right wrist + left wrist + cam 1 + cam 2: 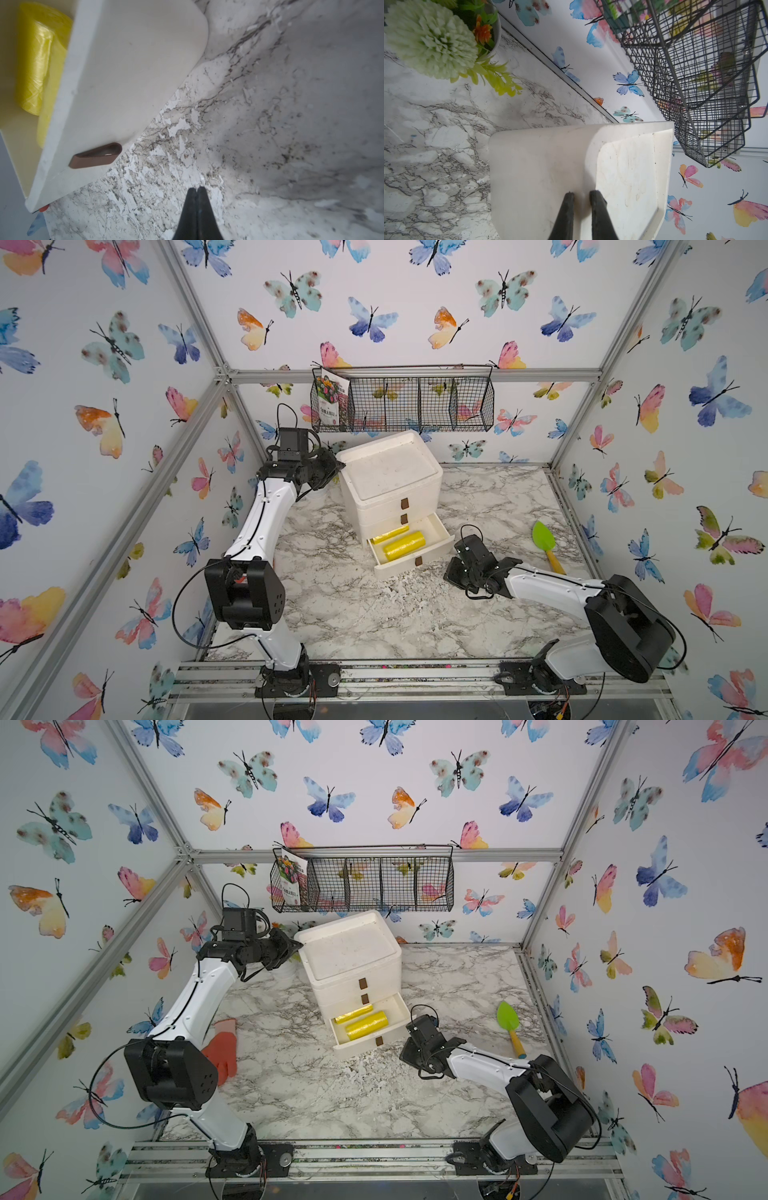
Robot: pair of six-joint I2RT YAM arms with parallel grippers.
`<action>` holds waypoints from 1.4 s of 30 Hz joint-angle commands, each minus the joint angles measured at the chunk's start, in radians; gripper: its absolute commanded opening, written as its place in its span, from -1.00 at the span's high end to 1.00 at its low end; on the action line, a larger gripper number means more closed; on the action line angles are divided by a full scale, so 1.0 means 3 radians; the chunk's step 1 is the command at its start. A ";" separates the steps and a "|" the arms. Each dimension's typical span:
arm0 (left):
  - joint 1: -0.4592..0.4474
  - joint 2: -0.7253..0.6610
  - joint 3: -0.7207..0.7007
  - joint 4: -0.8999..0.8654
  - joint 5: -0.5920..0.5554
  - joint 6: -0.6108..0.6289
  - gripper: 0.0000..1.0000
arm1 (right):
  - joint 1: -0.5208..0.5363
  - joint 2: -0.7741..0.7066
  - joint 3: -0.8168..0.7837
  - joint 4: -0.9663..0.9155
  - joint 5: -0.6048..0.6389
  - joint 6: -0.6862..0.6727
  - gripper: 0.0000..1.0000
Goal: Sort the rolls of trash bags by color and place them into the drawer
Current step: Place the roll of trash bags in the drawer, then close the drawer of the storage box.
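Two yellow rolls of trash bags (403, 545) (368, 1025) lie side by side in the open bottom drawer (415, 566) of a white cabinet (390, 472). One roll (34, 62) also shows in the right wrist view, behind the drawer front with its brown handle (95, 155). My right gripper (197, 189) (451, 574) is shut and empty, low over the marble just off the drawer's front right corner. My left gripper (581, 194) (338, 466) is at the cabinet's top left corner. Its jaws are nearly together, with the top edge between them.
A green trowel (544, 537) with a yellow handle lies on the marble at the right. An orange glove (224, 1048) lies at the left, behind my left arm. A wire basket (403, 400) holding a seed packet hangs on the back wall. A flower pot (429, 39) stands left of the cabinet.
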 commanded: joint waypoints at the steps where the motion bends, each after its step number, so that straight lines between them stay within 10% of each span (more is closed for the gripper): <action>1: -0.0176 0.0134 -0.0090 -0.0177 0.0189 0.0007 0.75 | -0.0011 0.0191 0.0203 -0.0049 -0.0085 -0.0193 0.96; 22: -0.0312 0.0082 -0.0153 -0.0189 0.0136 -0.0023 0.75 | -0.0013 0.1267 0.1595 -0.0063 -0.0136 -0.0500 0.96; 42: -0.0317 -0.0041 -0.0293 -0.0166 0.0163 -0.0036 0.75 | -0.0029 0.1567 0.1752 0.0718 -0.0084 -0.0502 0.76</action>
